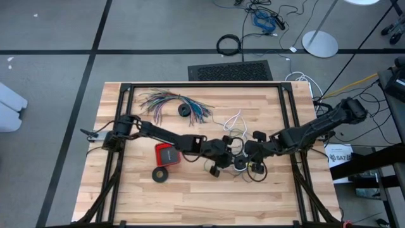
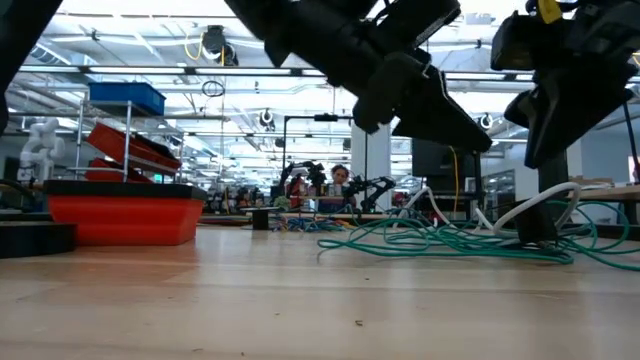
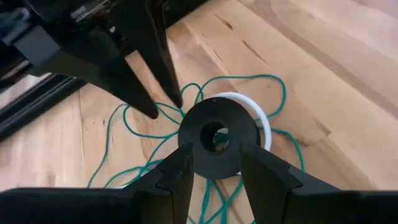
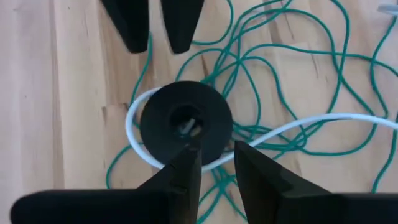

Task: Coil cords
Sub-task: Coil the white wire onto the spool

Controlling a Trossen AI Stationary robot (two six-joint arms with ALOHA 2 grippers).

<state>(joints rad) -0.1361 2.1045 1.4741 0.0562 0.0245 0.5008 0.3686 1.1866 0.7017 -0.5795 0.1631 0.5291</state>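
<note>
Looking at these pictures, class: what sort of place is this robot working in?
Probably a large robotics lab or workshop: a wooden table in a black frame, more robot arms on benches behind, red bins, and loose cables on the smooth grey floor.

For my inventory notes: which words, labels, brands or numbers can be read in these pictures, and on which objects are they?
White box beside the table's right edge: dark printed letters, too small to read.
Red case on the table: no print legible.
No other text is visible in any view.

text: none readable | labels: none readable | white sheet (image 1: 340,154) print: illegible
</note>
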